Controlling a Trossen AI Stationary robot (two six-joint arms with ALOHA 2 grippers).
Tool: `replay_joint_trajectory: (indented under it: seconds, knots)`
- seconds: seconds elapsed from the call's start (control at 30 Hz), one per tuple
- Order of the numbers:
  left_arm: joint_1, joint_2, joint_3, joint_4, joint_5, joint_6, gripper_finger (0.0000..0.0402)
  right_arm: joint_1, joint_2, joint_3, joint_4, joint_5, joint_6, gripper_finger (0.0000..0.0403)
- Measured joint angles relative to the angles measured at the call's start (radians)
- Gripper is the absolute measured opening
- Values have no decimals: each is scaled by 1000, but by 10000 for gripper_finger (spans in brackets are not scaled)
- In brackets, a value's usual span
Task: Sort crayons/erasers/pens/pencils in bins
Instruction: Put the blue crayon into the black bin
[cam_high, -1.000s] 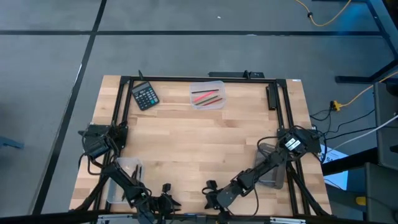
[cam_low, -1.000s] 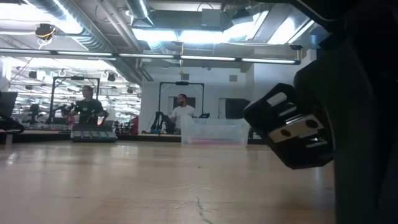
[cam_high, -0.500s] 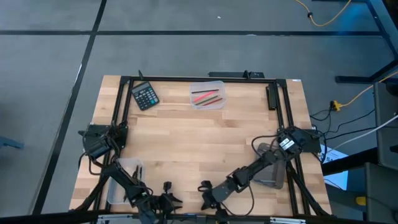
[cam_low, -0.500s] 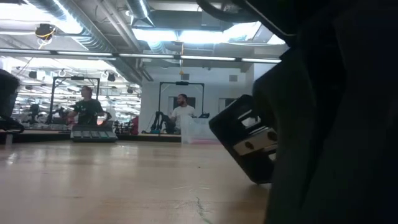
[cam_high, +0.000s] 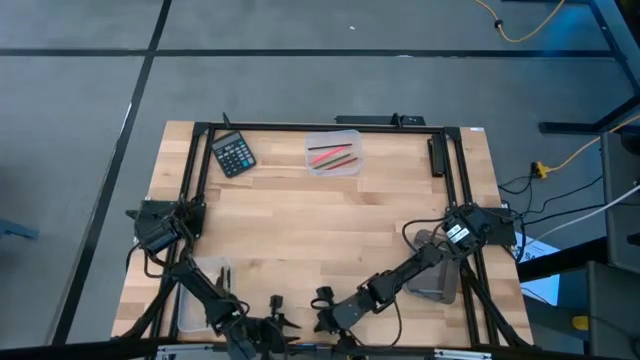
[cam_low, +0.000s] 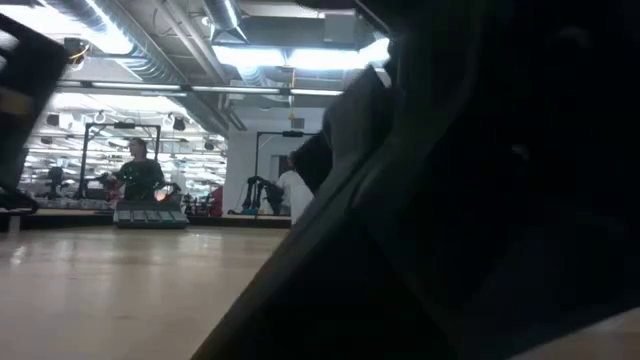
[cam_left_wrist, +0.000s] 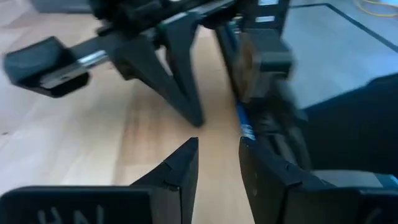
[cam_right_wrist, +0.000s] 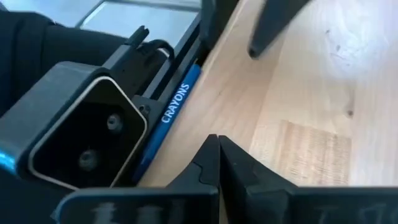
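Note:
A blue crayon (cam_right_wrist: 174, 104), printed "CRAYONS", lies along the table's near edge against the black frame rail; it also shows in the left wrist view (cam_left_wrist: 244, 124). My left gripper (cam_left_wrist: 217, 142) is open by a narrow gap, low over the wood near that edge (cam_high: 278, 318), with the crayon just past one fingertip. My right gripper (cam_right_wrist: 214, 140) is shut, its tips over the wood beside the crayon (cam_high: 322, 306), facing the left gripper. A clear bin (cam_high: 333, 153) with red and green sticks stands at the far middle, another clear bin (cam_high: 200, 288) near left, and a smoky grey bin (cam_high: 436, 272) near right.
A black calculator (cam_high: 233, 153) lies at the far left. A black frame (cam_high: 320, 126) runs around the table. One dark arm (cam_low: 460, 200) blocks most of the low view. People stand in the room beyond the table.
My right gripper has gone toward the table's left along the near edge, closer to my left gripper, and its arm now fills most of the low view. The bins and the calculator have stayed where they were.

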Motion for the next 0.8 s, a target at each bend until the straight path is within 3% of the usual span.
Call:
replay_joint_trajectory:
  seconds: [0.2,0.4,0.8]
  knots:
    - [-9,0,1,1,1,10,110,35,-1,95,-213,77,-9,0]
    - [-19,0,1,-4,65,0,110,58,-6,141,-351,76,15,0]
    - [-6,-1,1,-86,235,-22,110,57,-8,140,-354,-152,27,0]
